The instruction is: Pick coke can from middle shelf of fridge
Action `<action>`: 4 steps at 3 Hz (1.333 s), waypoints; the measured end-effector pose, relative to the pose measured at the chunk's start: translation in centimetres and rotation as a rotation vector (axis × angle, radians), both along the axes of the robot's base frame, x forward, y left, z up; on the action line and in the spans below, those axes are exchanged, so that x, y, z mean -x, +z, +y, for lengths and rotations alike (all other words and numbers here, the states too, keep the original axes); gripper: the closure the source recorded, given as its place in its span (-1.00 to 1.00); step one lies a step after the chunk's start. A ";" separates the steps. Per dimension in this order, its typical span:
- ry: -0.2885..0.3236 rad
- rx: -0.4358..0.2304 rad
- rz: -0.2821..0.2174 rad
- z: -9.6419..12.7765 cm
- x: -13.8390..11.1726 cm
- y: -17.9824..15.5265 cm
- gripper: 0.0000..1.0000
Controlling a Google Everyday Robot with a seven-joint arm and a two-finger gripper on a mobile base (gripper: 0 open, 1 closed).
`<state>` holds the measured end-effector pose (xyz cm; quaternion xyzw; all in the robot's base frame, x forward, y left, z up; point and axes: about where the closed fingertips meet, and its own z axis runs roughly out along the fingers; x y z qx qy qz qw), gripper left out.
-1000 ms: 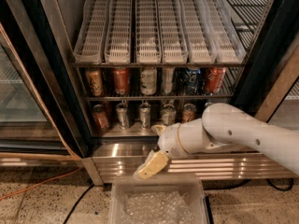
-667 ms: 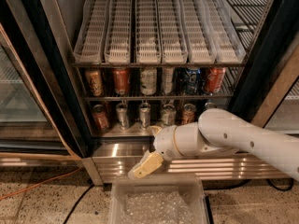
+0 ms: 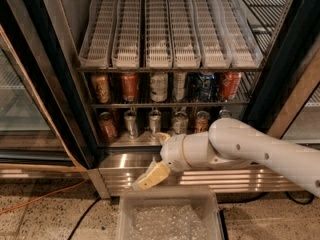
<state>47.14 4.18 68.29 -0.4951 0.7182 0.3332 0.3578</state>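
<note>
Gripper (image 3: 150, 178) hangs low before fridge (image 3: 125, 162), apart or together unclear; coke can (image 3: 130, 86) stands on middle shelf (image 3: 165, 104).

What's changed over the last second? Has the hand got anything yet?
The hand drifted slightly left, staying low in front of the steel base, above the clear bin. It took hold of nothing. The coke can and the other cans on the middle shelf have not moved.
</note>
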 end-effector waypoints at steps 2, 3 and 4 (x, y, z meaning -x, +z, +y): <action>-0.076 -0.051 -0.148 3.5 -3.1 1.7 -1.00; -0.095 -0.086 -0.185 5.1 -4.0 1.8 -1.00; -0.095 -0.086 -0.185 5.1 -4.0 1.8 -1.00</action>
